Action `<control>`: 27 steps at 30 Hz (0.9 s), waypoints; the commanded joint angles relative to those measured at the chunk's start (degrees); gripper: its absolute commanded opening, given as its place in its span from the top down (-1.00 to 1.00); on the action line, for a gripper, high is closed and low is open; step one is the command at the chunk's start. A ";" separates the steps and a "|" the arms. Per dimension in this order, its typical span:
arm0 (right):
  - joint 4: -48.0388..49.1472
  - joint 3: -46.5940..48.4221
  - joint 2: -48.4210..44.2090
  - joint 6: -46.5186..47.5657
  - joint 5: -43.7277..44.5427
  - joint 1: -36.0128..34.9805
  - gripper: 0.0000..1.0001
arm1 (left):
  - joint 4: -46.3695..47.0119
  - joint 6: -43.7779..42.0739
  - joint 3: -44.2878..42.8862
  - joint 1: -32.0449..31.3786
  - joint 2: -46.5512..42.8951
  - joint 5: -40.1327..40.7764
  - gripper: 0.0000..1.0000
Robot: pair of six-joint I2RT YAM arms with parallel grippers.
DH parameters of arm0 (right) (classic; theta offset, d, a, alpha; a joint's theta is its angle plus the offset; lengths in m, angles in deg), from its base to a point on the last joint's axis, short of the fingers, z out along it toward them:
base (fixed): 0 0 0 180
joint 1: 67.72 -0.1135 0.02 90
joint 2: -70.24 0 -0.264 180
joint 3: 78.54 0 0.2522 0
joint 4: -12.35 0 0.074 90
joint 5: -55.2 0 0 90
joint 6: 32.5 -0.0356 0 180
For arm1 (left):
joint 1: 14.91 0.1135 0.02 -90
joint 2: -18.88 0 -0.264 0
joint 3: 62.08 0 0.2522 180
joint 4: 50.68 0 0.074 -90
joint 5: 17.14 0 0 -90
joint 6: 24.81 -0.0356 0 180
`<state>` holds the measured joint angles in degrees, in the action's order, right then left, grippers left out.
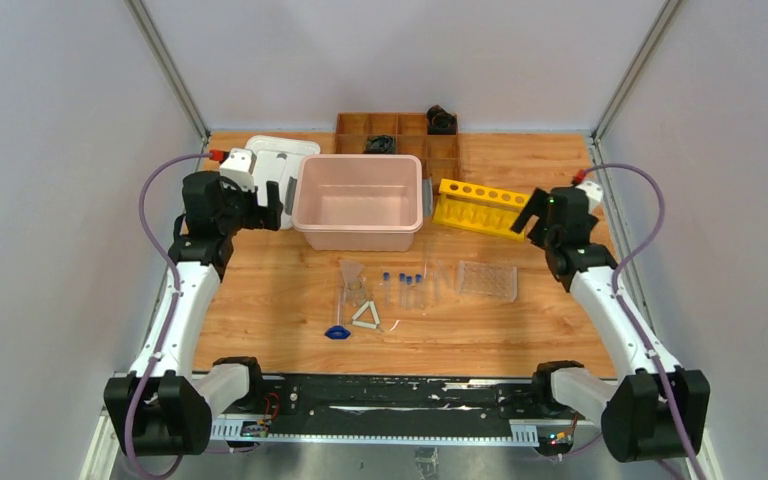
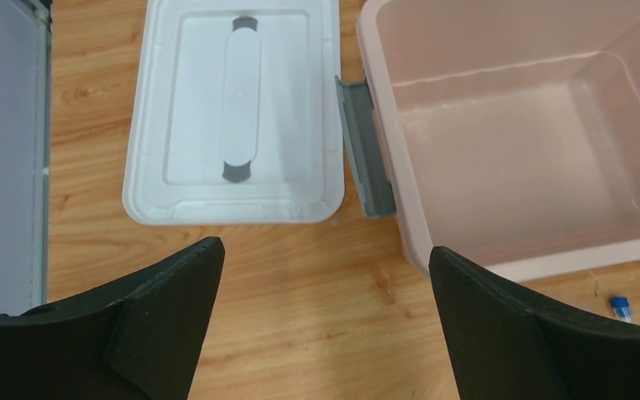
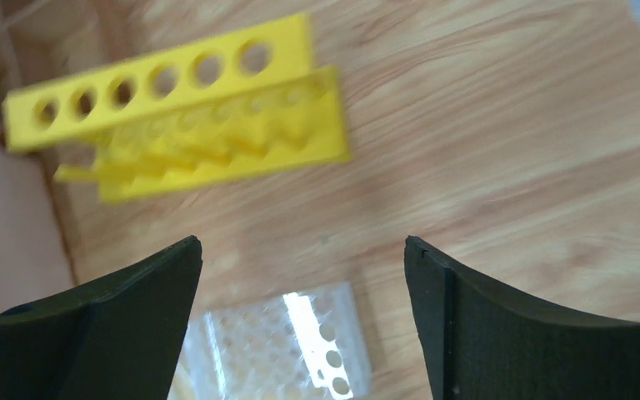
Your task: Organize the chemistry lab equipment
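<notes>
Obs.: blue-capped tubes (image 1: 408, 283) lie loose on the worktop (image 1: 260, 320), well short of both pincers, toward the arm bases. Beside them are the glass funnel (image 1: 353, 285), white triangle (image 1: 366, 316) and tiny blue piece (image 1: 337, 332). None is touched by either pincer.

Clear tube rack (image 1: 487, 279) lies flat just beneath and behind the right pincer (image 3: 300, 246), which hangs wide open and holds nothing. The yellow rack (image 3: 183, 125) sits ahead of it, its holes apparently empty.

Left pincer (image 2: 325, 258) is likewise spread wide and holds nothing. The white lid (image 2: 233, 117) lies ahead of it, and the pink bin (image 2: 400, 167) ahead and to its right.

Progress: judged not begun. The bin interior shows bare and no tube stands in either rack. Left to do: every loose item still needs a place. Wooden tray (image 1: 400, 135) lies beyond the bin.
</notes>
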<state>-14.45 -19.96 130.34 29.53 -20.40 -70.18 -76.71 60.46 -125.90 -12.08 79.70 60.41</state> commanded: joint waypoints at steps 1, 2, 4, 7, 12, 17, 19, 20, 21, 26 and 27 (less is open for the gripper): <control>-5.67 3.52 1.78 0.68 -1.39 -12.58 -0.80 | -8.18 0.21 -2.80 0.26 -1.48 1.23 -1.00; -5.11 3.91 2.81 0.79 -0.75 -15.52 -0.72 | -8.50 0.51 -3.09 0.27 -1.60 1.25 -1.00; -4.22 5.22 5.71 0.56 -0.62 -19.84 -0.47 | -9.54 1.08 -3.80 0.27 -1.58 1.27 -1.00; -4.01 7.70 11.70 0.06 -2.07 -23.62 -0.23 | -11.22 1.47 -4.78 0.26 -1.42 1.13 -1.00; -1.82 9.76 19.41 -1.37 -3.54 -28.42 -0.05 | -13.08 1.58 -5.13 0.25 -1.47 0.43 -1.00; 0.55 11.93 25.89 -2.97 -4.95 -31.61 -0.04 | -13.43 1.63 -4.96 0.30 -1.06 0.44 -1.00; 0.82 13.10 28.19 -3.58 -4.86 -32.76 -0.04 | -13.69 1.86 -4.96 0.25 -0.83 0.18 -1.00; 1.01 13.66 29.24 -3.85 -4.92 -33.11 -0.03 | -13.78 1.90 -4.96 0.29 -0.74 -0.12 -1.00; 1.31 14.05 30.25 -4.26 -4.96 -33.43 -0.02 | -13.87 1.93 -4.96 0.25 -0.74 -0.38 -1.00; 3.36 14.77 34.06 -6.52 -5.50 -34.28 0.06 | -14.13 1.85 -5.25 0.31 -1.03 -1.13 -1.00; 3.83 14.71 34.64 -6.99 -5.51 -34.28 0.08 | -14.30 1.83 -5.37 0.30 -0.91 -1.13 -1.00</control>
<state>-12.57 -6.74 162.77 25.46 -25.63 -103.54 -90.48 62.06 -129.51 -12.06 79.20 60.52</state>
